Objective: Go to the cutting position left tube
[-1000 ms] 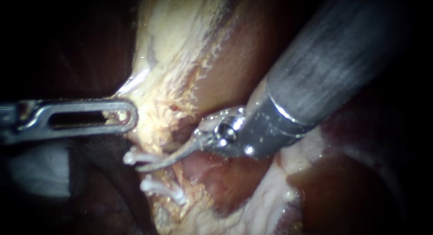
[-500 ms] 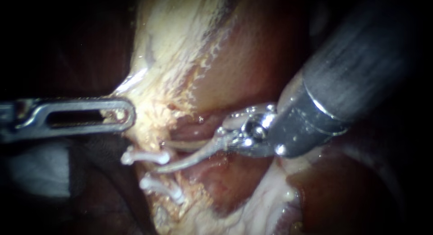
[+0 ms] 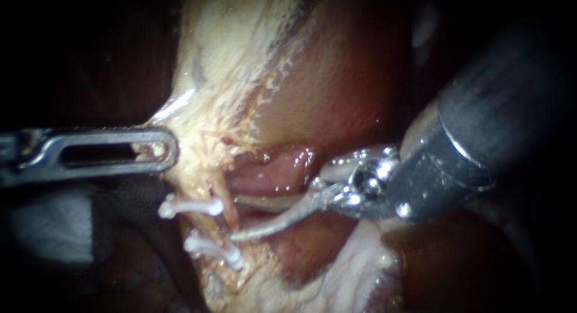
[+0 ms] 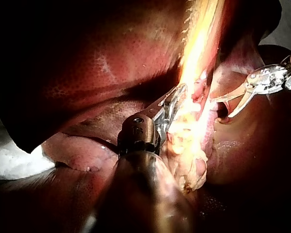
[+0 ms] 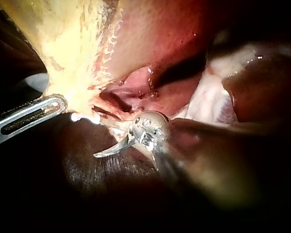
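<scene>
The right instrument [image 3: 240,218] holds its curved blades apart and grips nothing. Their tips lie just right of a thin tube [image 3: 226,209] at the frame's lower centre-left. This is probably the left tube, though glare blurs it. It carries an upper clip [image 3: 189,206] and a lower clip [image 3: 213,251]. At mid-left, the left instrument [image 3: 157,152] has its jaws clamped on pale fatty tissue [image 3: 204,139]. If the blades drift, they could catch a clip or nick the pink tissue behind.

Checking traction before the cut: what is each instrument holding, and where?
The left instrument grips the pale tissue at its edge, above the clips; the right instrument, blades open, holds nothing.
</scene>
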